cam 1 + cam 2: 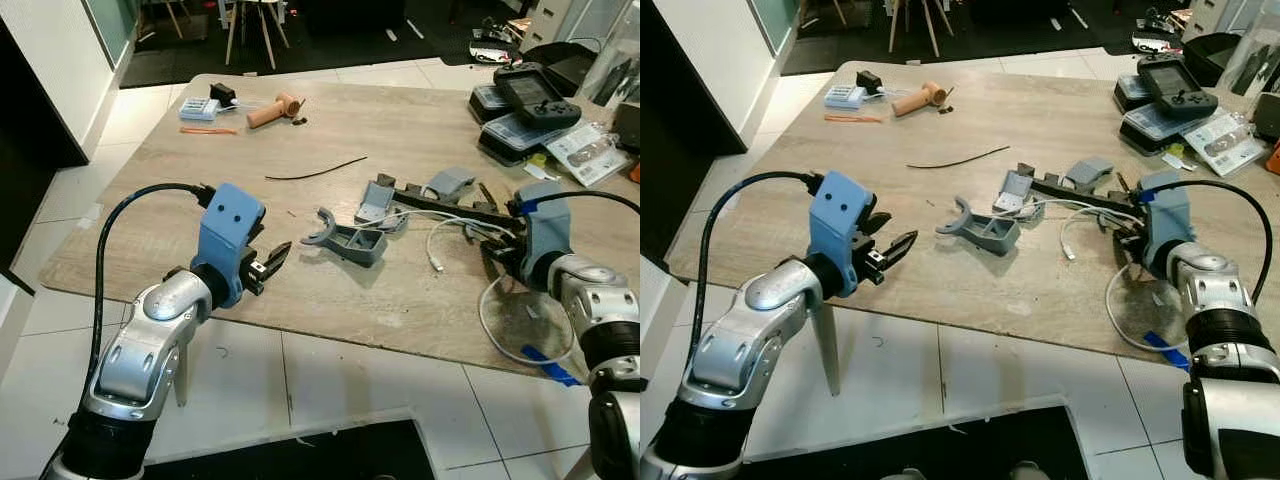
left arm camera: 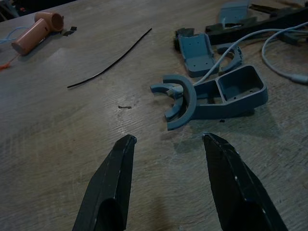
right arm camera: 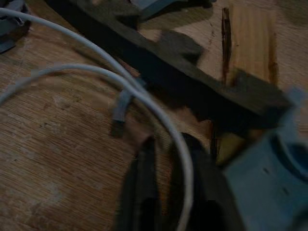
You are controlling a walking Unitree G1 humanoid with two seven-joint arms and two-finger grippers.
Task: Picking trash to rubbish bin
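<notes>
**A:** Start with the head camera. What is where?

**B:** The desk (image 1: 200, 250) carries a scatter of scrap. The left claw (image 1: 268, 264) hangs over its near edge at about eight o'clock, fingers apart and holding nothing, aimed at a grey-blue bracket (image 1: 345, 238) lying near the middle. The right claw (image 1: 1130, 240) is at about four o'clock, down among a white cable (image 1: 1080, 232) and a long dark bar (image 1: 1080, 193), probably because that tangle is the trash it is after.

**A:** And further off?

**B:** A thin black strip (image 1: 315, 168) lies past centre, a peach-coloured handle (image 1: 272, 110) at eleven o'clock, and a black handheld controller (image 1: 538, 95) on cases at one o'clock. No rubbish bin can be made out.

**A:** The left wrist camera?

**B:** Its two fingers (image 2: 113, 183) stand wide apart with bare desk between them. The bracket, with a curved fork at one end and an open box at the other, lies just ahead, so the claw looks lined up for an approach rather than a grip.

**A:** The right wrist camera?

**B:** Dark and blurred. The white cable runs down over the right-hand finger, not between the two (image 3: 142, 192), which stand nearly closed; whether they actually pinch anything I cannot tell.

**A:** Any writing or brands?

**B:** None legible; a leaflet (image 1: 585, 150) at two o'clock carries print too small to read.
</notes>
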